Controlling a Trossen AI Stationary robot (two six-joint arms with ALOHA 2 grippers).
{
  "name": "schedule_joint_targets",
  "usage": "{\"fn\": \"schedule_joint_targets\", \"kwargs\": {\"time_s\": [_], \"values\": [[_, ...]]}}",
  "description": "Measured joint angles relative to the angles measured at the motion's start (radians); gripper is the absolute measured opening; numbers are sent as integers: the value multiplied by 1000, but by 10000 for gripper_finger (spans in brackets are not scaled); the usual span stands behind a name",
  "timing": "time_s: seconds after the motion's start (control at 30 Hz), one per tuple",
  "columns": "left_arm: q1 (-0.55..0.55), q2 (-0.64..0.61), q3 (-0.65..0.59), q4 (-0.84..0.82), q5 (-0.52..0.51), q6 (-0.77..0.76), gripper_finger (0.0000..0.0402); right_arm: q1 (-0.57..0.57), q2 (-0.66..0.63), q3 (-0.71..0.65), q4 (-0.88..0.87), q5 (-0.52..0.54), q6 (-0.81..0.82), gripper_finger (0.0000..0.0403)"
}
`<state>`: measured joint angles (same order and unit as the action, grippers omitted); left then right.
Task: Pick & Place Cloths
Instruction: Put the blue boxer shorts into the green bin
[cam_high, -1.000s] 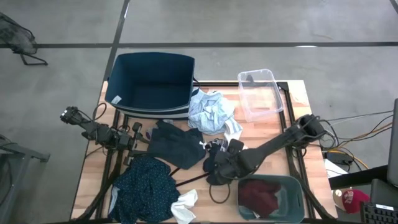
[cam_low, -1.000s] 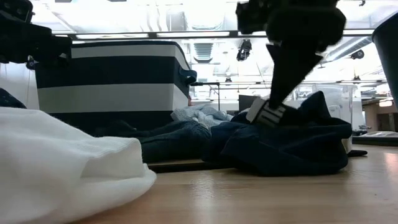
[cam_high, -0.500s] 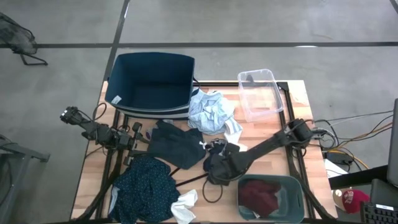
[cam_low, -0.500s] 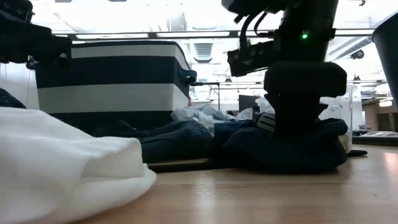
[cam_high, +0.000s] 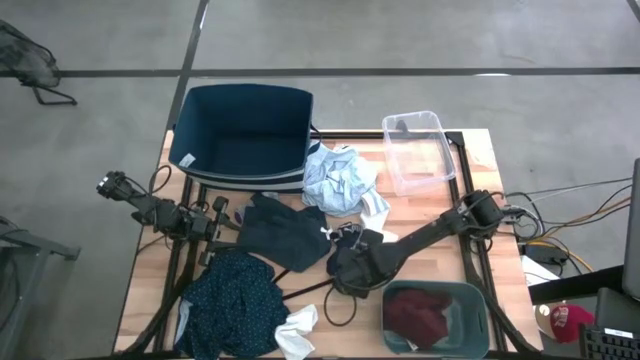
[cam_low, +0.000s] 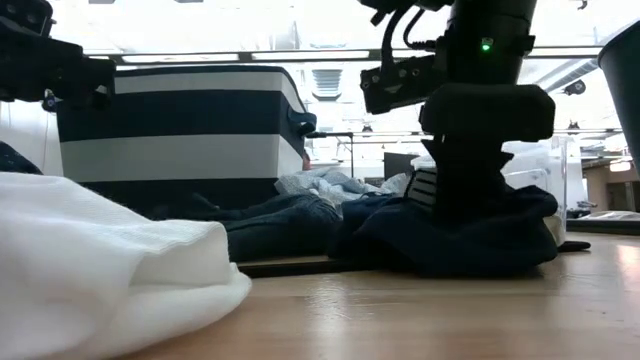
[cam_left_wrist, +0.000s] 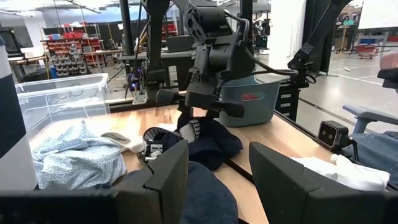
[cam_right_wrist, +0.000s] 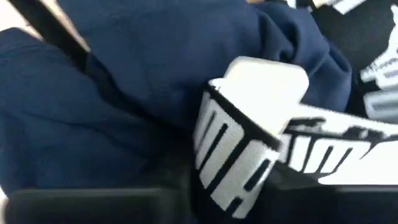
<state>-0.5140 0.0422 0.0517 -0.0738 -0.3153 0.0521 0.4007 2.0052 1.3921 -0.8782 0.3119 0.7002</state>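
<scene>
A dark navy garment with a white lettered band (cam_high: 352, 252) lies heaped mid-table, and my right gripper (cam_high: 345, 272) stands upright on it, sunk into the cloth (cam_low: 450, 240). Other cloths lie around it: a pale blue shirt (cam_high: 338, 180), a black garment (cam_high: 280, 230), a dark teal dotted one (cam_high: 235, 305) and a white sock (cam_high: 298, 332). A maroon one (cam_high: 418, 315) sits inside the small teal bin (cam_high: 478, 300). My left gripper (cam_high: 230, 220) hovers open at the table's left, with nothing between its fingers (cam_left_wrist: 168, 171). My right gripper comes at the navy garment from above, pointing down. The white lettered band (cam_right_wrist: 249, 143) is bunched into a fold right at its fingers. The cloth hides the fingertips (cam_low: 465, 205). The garment rests in a heap on the table.
A big navy bin (cam_high: 190, 150) stands at the far left and a clear plastic tub (cam_high: 440, 130) at the far right. A loop of my right arm's black cable hangs near the teal bin. Bare wood shows at the table's right.
My right gripper has swung from a slant to upright. It has come straight down into the navy garment, whose heap is pressed under it. My left arm has kept still.
</scene>
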Motion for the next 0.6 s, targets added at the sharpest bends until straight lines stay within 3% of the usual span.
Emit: {"fn": "schedule_joint_targets", "kwargs": {"time_s": [0.1,0.33,0.6], "values": [[0,0,0,0,0,0,177,-1,0,6,-1,2,-29,22],[0,0,0,0,0,0,177,-1,0,49,-30,6,-32,15],[0,0,0,0,0,0,177,7,-7,190,-224,88,-19,12]]}}
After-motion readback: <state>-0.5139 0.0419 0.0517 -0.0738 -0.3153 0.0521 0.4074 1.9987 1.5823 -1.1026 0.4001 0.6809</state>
